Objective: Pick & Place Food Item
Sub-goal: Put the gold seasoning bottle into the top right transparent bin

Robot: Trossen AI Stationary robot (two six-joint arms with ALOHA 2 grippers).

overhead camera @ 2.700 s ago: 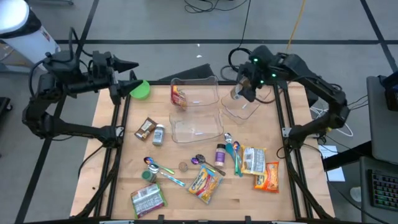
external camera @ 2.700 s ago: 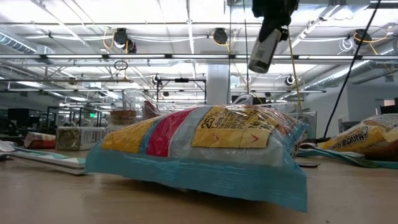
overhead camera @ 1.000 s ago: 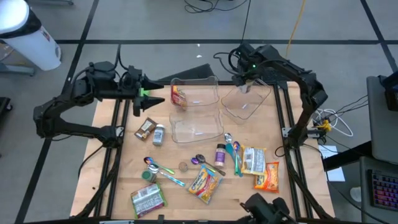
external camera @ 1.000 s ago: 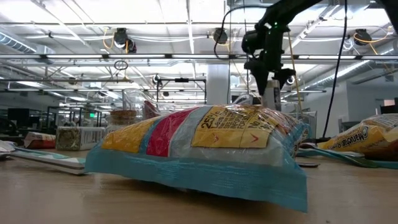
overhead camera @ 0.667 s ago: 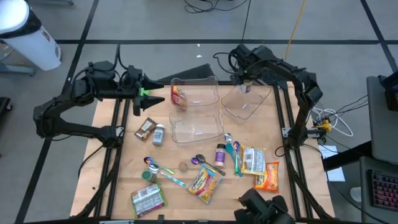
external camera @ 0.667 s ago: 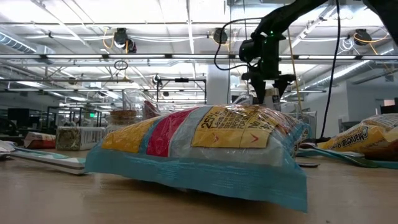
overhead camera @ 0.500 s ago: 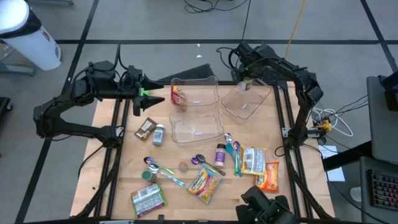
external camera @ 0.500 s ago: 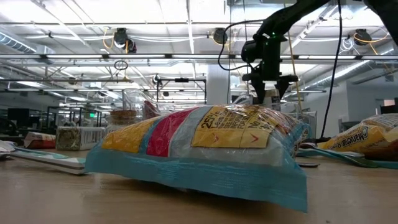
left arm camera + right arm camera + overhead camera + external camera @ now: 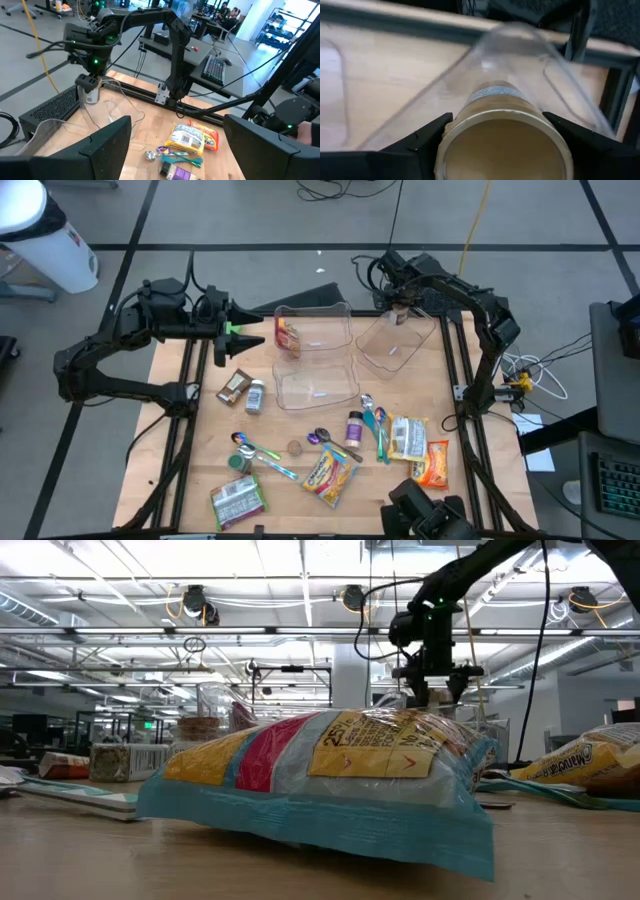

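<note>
Right gripper [image 9: 401,307] has our arm folded over the table's far edge, clamped on a tan can [image 9: 504,131] hanging over the clear container [image 9: 395,343]. Left gripper [image 9: 255,326] sits spread wide with nothing in it at the far left edge; bare wood between the frame rails.

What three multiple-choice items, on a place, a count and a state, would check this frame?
1. The right gripper hangs over: A the far-right clear tub; B the near-left packet; C the floor.
2. Clear tubs on the table: A two; B three; C five.
3. The left gripper is: A open, empty; B shut on a spoon; C shut on a packet.
Key: A, the high view shows it there, holding the can; B, three show from above; A, its fingers stand apart around nothing.
</note>
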